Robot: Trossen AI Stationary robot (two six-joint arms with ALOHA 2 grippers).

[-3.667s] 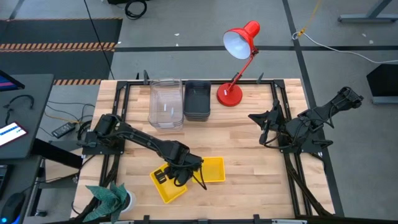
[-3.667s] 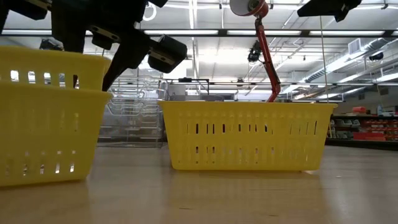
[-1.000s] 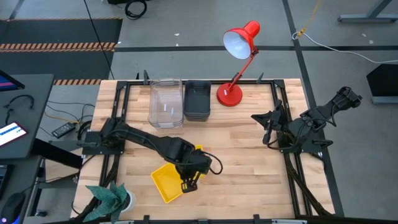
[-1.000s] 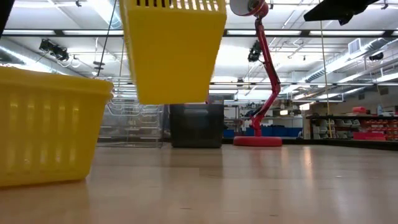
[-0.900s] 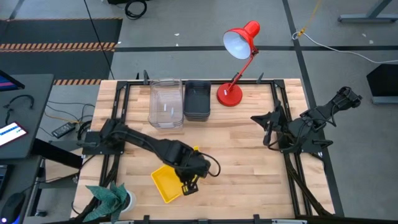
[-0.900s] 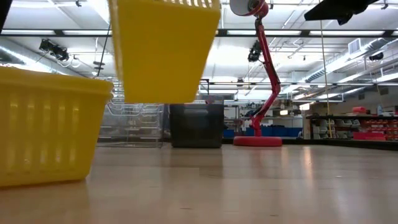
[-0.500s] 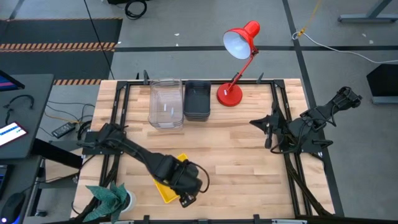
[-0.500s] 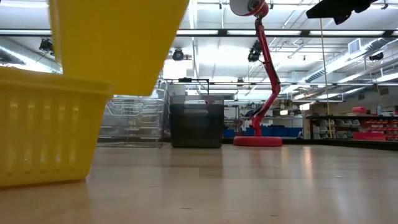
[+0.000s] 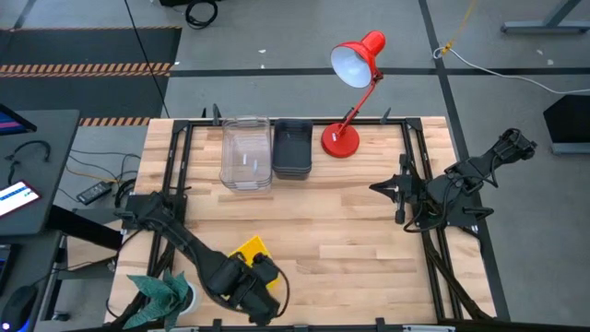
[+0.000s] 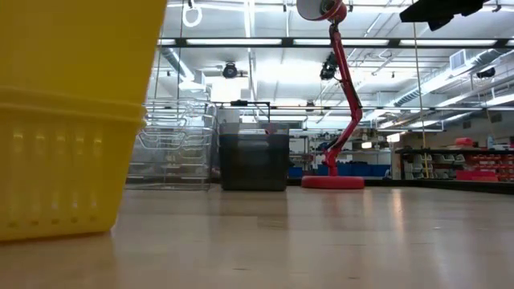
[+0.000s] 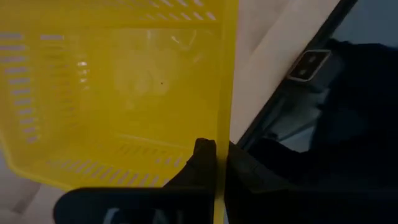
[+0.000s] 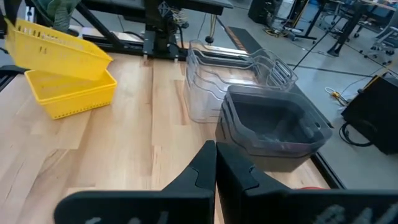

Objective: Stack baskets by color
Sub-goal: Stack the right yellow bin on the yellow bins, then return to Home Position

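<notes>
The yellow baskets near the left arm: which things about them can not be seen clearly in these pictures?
- High view: the left gripper and its arm hide most of the yellow baskets; only a corner shows.
- Low view: the picture's left and top edges cut off the held basket, so its grip is hidden.
- Left wrist view: the held basket's inside fills about the left half of the picture, hiding the basket below.

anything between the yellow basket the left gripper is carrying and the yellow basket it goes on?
Nothing visible. The left gripper is shut on the wall of the tilted yellow basket, which hangs directly above the yellow basket on the table. No other object shows between them.
</notes>
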